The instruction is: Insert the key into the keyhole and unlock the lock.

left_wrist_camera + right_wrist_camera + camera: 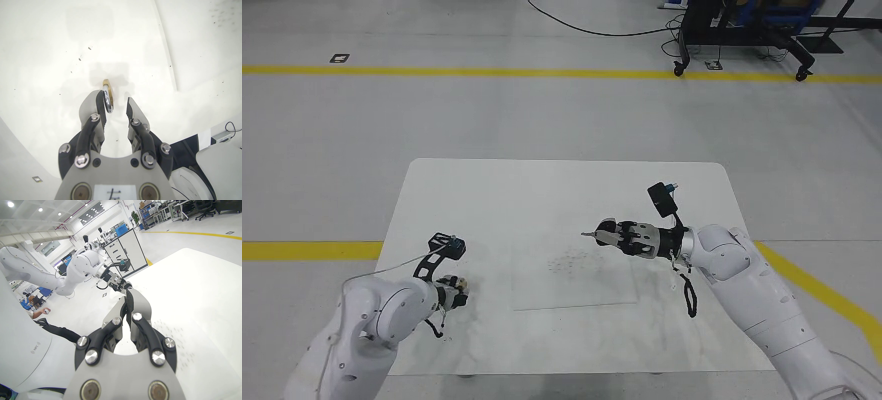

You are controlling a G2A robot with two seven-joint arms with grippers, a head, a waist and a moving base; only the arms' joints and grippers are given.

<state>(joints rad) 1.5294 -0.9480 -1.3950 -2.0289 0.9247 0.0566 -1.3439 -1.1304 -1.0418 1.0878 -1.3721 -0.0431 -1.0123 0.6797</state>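
Observation:
A small brass padlock [108,94] with a chrome shackle stands on edge on the white table [542,190], near its front left corner. My left gripper [114,98] is open around it; the shackle rests against one finger pad [100,106], and the other pad stands apart from it. In the top view the left gripper [454,292] sits low over that corner. My right gripper [604,236] hovers over the table's middle, shut on the key [589,235], whose thin tip sticks out toward the left arm. The right gripper [129,294] holds the key between its fingers.
A thin clear sheet [572,280] lies flat on the table's middle, and its edge [170,56] runs past the lock. Dark specks dot the surface. A grey drawer cabinet [124,251] stands on the floor beyond the table's left side.

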